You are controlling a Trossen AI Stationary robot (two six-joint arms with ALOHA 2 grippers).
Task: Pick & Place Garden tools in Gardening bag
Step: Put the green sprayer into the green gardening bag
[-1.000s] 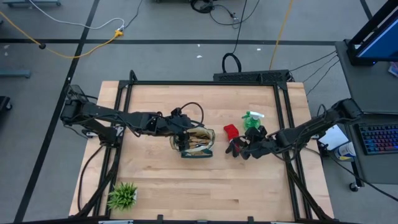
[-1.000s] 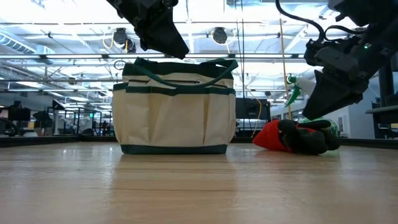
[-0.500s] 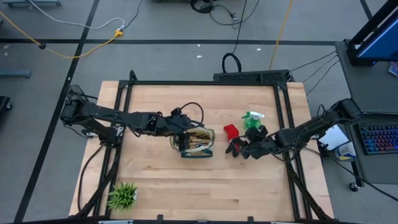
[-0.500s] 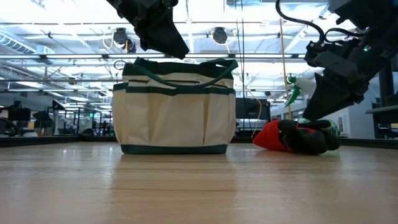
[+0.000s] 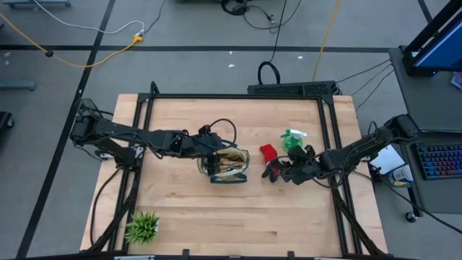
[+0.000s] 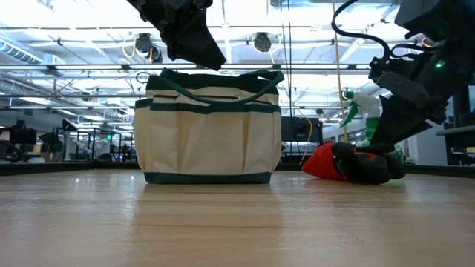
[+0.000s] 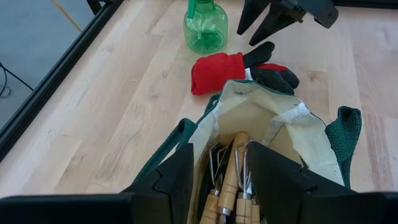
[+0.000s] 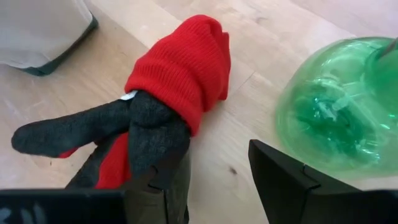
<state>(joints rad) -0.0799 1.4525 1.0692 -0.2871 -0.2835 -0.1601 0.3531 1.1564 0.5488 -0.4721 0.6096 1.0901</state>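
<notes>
The right claw [image 5: 283, 173] hangs low over the red-and-black gloves [image 5: 271, 163] on the right half of the table, its dark fingers [image 8: 292, 186] spread apart, one coming down at the black glove fingers and the other beside the green plastic spray bottle [image 5: 292, 139], nothing pinched. The gloves lie flat on the light wooden table [image 5: 188, 209], the bottle just beyond them on the far side. The left claw [image 5: 210, 163] hovers over the open mouth of the cream canvas gardening bag with dark green trim [image 5: 225, 165], its fingers spread and empty. Wooden-handled metal tools [image 7: 233, 180] stand inside the bag. A small potted green plant [image 5: 142, 227] sits at the table's near left corner.
</notes>
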